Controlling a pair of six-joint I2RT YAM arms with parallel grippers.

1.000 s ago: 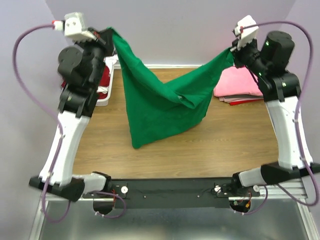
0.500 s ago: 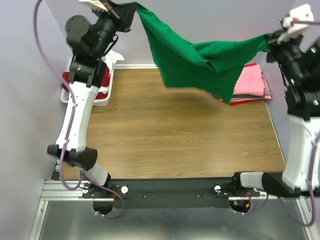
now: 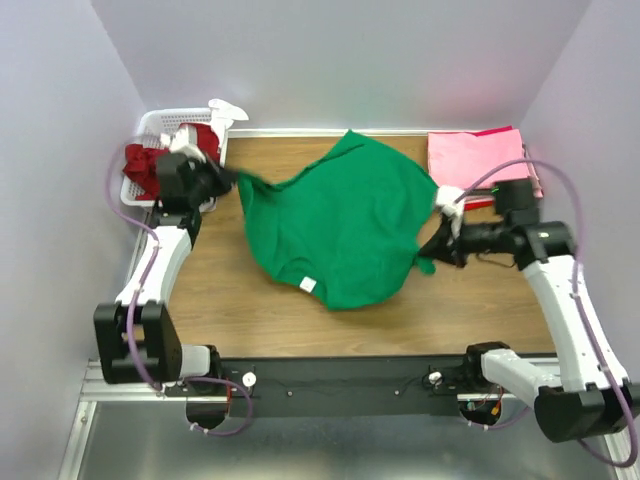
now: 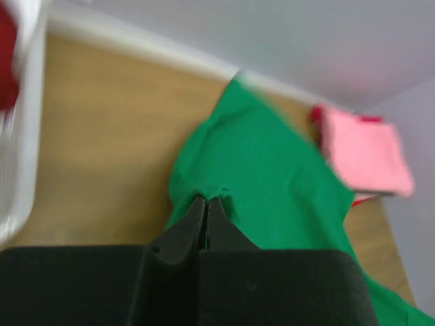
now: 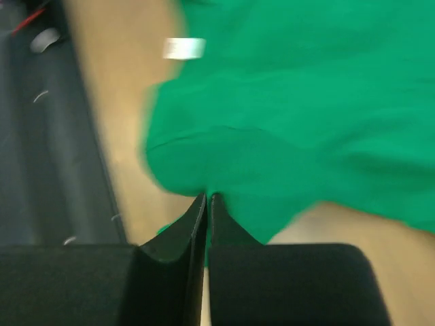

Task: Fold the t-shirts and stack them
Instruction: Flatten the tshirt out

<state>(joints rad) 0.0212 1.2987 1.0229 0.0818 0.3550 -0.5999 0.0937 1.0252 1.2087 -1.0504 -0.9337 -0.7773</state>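
A bright green t-shirt (image 3: 340, 220) is held spread over the middle of the wooden table, its white neck tag (image 3: 308, 285) toward the near edge. My left gripper (image 3: 228, 178) is shut on the shirt's left corner, well above the table. In the left wrist view the left gripper (image 4: 207, 198) pinches a small bunch of the green t-shirt (image 4: 272, 170). My right gripper (image 3: 437, 240) is shut on the shirt's right edge. The right wrist view, blurred, shows the right gripper (image 5: 207, 195) closed on the green t-shirt (image 5: 306, 122), with the tag (image 5: 183, 47) beyond. Folded pink t-shirts (image 3: 480, 160) are stacked at the back right.
A white slotted basket (image 3: 160, 125) stands at the back left corner with a dark red shirt (image 3: 148, 162) in it. A dark red edge (image 3: 480, 204) shows under the pink stack. Purple walls close in the back and both sides. Bare wood (image 3: 230, 290) lies in front of the shirt.
Both arms have swung down from high up, where they held the green shirt stretched in the air. The shirt is now coming down over the table, both grippers still on its edges.
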